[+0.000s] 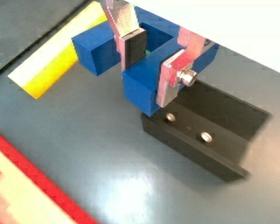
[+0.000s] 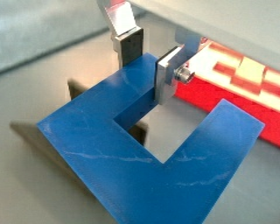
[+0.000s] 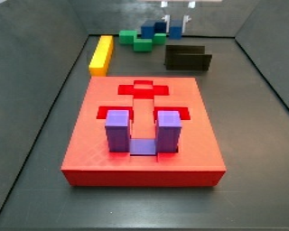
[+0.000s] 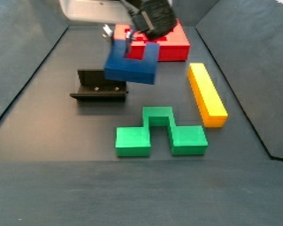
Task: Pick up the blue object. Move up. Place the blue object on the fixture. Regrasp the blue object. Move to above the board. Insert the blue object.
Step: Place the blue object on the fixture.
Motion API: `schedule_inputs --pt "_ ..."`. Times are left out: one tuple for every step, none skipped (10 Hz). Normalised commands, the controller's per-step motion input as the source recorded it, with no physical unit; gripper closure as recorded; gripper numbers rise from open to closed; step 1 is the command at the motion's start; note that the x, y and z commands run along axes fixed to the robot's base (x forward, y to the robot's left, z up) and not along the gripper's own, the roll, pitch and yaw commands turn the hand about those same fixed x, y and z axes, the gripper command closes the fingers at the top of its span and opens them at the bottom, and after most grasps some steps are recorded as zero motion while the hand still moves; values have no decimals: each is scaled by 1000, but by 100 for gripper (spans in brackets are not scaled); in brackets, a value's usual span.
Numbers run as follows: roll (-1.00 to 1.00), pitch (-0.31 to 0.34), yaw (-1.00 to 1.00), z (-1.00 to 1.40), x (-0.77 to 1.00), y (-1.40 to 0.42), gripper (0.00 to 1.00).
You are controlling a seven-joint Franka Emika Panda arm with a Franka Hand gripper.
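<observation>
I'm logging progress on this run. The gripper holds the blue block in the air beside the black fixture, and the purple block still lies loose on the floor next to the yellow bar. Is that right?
Not quite. The purple block is not on the floor: a side view shows it seated in a recess of the red board, far from the yellow bar. The rest holds: the gripper holds the blue block in the air beside the black fixture.

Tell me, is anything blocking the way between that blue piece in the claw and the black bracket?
Nothing visible. The claw holds the blue object in the air just above the fixture, with no piece between them.
</observation>
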Motion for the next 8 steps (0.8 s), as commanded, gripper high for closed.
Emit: schedule_inputs --pt "-1000 -214 -154 220 546 169 100" --pt "-1000 -17 0 151 620 54 100" --pt "-986 0 0 157 594 0 100" --pt "-983 0 0 154 597 0 100" --pt "-777 0 177 143 523 0 100" --pt "-583 34 360 34 454 -66 100" --pt "-471 40 509 0 366 -143 100" --pt "-314 37 657 0 297 -223 100"
